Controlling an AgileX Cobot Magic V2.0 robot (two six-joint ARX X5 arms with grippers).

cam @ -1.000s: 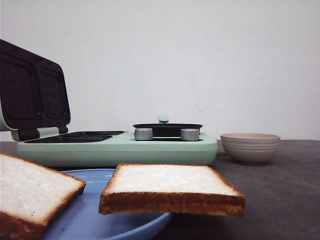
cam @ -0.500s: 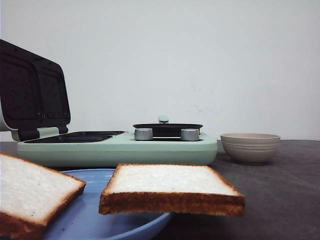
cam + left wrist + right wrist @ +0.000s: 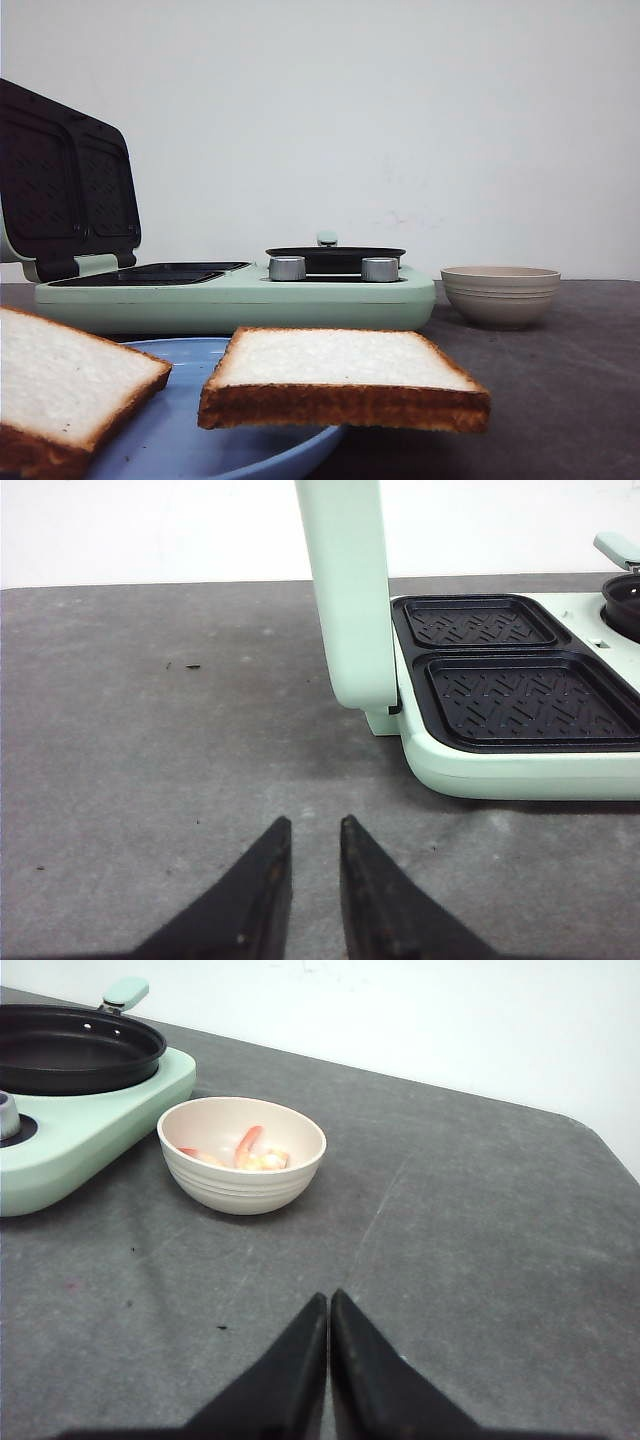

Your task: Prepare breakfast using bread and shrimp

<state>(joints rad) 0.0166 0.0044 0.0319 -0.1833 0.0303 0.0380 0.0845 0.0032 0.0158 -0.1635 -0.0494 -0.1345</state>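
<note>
Two slices of bread lie on a blue plate close to the front camera: one slice juts over the plate's right rim, the other slice is at the left edge. Shrimp lie in a beige ribbed bowl, which also shows in the front view. My left gripper is open a little and empty over bare table left of the mint sandwich maker. My right gripper is shut and empty, short of the bowl. Neither gripper shows in the front view.
The sandwich maker has its lid raised, two black grill plates bare, and a black pan on its right side behind two silver knobs. A grey table and a white wall lie behind.
</note>
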